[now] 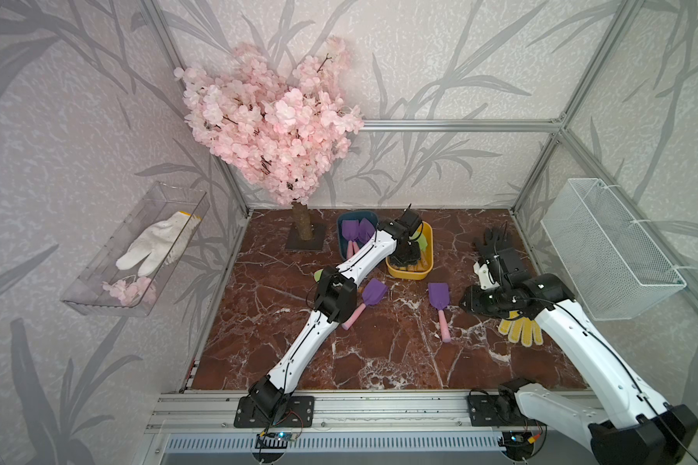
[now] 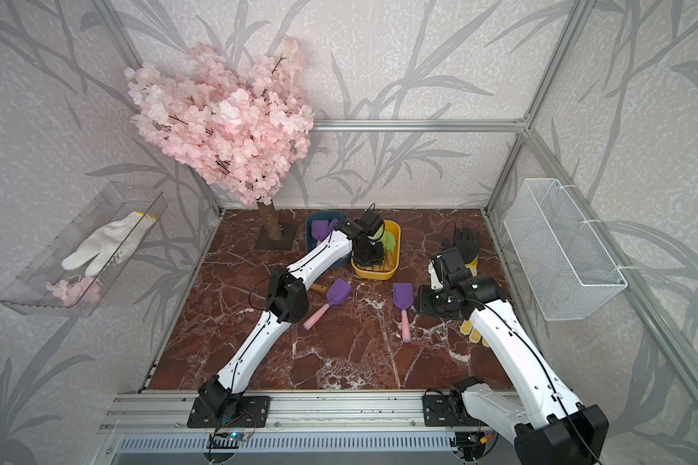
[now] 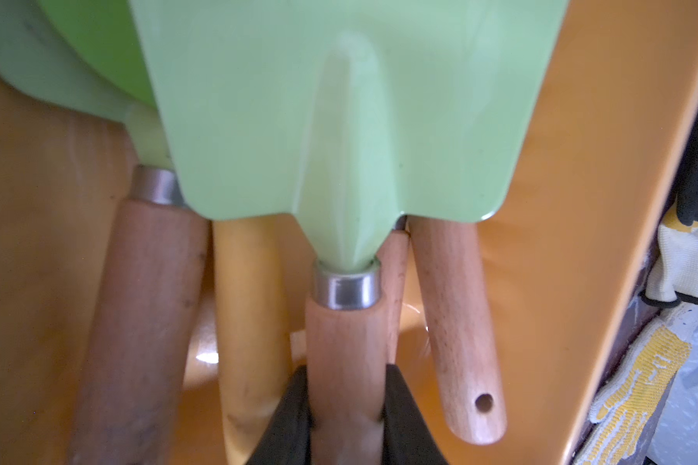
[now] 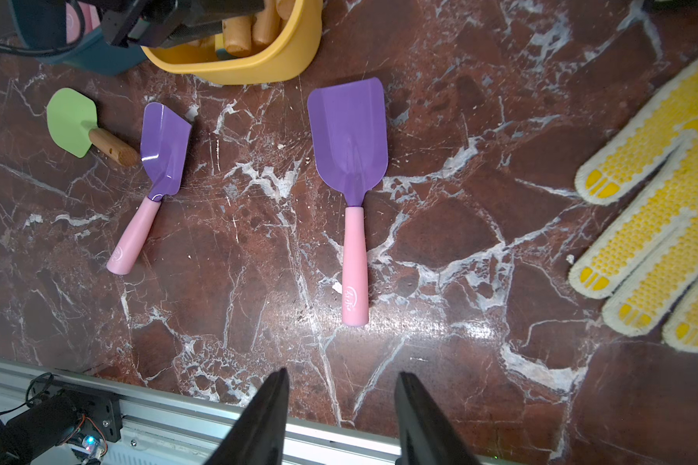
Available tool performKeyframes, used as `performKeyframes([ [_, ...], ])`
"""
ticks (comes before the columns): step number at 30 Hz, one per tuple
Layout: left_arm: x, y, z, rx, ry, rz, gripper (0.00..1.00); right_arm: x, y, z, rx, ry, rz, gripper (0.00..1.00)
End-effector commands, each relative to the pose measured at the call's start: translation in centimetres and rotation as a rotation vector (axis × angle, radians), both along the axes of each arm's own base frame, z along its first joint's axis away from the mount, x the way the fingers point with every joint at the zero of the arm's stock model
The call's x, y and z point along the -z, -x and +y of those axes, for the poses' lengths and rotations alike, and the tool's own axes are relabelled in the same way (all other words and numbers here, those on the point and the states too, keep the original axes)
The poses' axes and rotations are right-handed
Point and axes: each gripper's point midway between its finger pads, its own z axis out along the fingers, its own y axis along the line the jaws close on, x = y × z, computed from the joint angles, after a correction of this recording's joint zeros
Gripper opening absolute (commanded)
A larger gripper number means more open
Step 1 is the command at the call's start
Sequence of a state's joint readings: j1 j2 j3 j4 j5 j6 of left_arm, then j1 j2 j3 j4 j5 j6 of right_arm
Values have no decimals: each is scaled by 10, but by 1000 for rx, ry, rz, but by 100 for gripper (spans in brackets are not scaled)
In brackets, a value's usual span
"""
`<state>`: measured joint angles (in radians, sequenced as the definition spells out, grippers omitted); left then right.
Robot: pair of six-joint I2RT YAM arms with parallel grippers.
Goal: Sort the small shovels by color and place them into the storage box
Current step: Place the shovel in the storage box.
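My left gripper (image 3: 345, 374) is shut on the wooden handle of a green shovel (image 3: 339, 120), down inside the yellow storage box (image 1: 428, 257). Under it lie other green shovels with wooden handles (image 3: 456, 322) and one yellow handle (image 3: 246, 302). The blue storage box (image 1: 341, 237) holds purple shovels (image 1: 357, 231). Two purple shovels with pink handles (image 4: 349, 141) (image 4: 164, 149) lie flat on the marble table. A green shovel (image 4: 71, 120) lies beside the left one. My right gripper (image 4: 341, 382) hovers open and empty above the table, near the closer purple shovel's handle end.
A yellow-dotted glove (image 4: 661, 221) lies beside my right gripper, and a black glove (image 1: 494, 239) lies farther back. A pink blossom tree (image 1: 303, 229) stands at the back left. A white mesh basket (image 1: 609, 249) hangs on the right wall and a clear tray (image 1: 97, 282) on the left.
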<state>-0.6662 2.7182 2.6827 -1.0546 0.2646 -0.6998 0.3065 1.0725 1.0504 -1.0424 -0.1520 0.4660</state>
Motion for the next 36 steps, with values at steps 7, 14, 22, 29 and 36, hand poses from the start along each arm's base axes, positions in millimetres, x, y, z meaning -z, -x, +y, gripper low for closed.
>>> performKeyframes([
  [7,13,2,6,7,-26,25,16,3,0,-1,1,5,6,48],
  [14,12,1,8,6,-24,25,21,4,-1,-1,2,7,8,48],
  [22,7,0,6,8,-11,18,24,1,-2,-1,4,4,2,48],
  [29,7,-1,6,7,-11,19,29,2,-2,-1,6,5,4,48],
  [36,8,-1,9,4,-15,22,33,1,-4,-1,10,4,-1,48],
])
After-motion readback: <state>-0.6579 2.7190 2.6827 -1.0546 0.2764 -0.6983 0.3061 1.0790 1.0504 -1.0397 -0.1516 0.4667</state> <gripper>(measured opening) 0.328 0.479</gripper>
